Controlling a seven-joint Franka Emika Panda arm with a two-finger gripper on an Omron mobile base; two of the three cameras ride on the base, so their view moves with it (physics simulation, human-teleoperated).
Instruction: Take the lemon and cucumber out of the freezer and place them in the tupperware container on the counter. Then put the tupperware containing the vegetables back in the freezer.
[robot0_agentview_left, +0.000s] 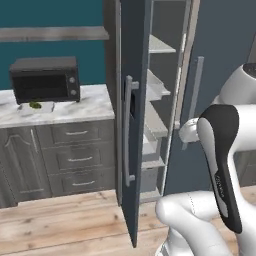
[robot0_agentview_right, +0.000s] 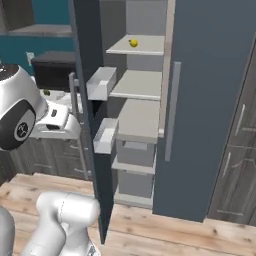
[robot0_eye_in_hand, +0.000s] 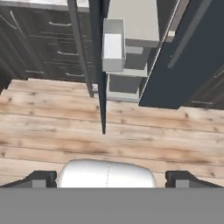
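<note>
Presently, the freezer (robot0_agentview_right: 210, 100) is seen with its left door (robot0_agentview_left: 134, 125) swung open toward the camera, edge-on in both base views, with a long grey handle (robot0_agentview_left: 128, 132) on its outer face. The inner shelves (robot0_agentview_right: 140, 120) are exposed; two light grey door bins (robot0_agentview_right: 101, 82) are mounted on the inside of the open door, one above the other. The lemon (robot0_agentview_right: 133, 43) rests on the upper shelf inside the freezer, near that shelf's left front. A small dark green item, taken to be the cucumber (robot0_agentview_left: 35, 105), lies on the table (robot0_agentview_left: 75, 111) just in front of the black microwave (robot0_agentview_left: 45, 79); it appears to sit within the tupperware container (robot0_agentview_left: 46, 107) (the tray is faint and its outline is hard to make out). Dark grey drawers (robot0_agentview_left: 77, 150) with silver handles are located under the table, and a grey wall shelf (robot0_agentview_left: 52, 33) is fixed above the microwave.

In the hand view, the tool (robot0_eye_in_hand: 112, 179) is directed down at the wooden floor (robot0_eye_in_hand: 131, 135) in front of the freezer. Its fingertips (robot0_eye_in_hand: 41, 178) are spread wide apart, fully opened, and nothing is held between them.
</note>
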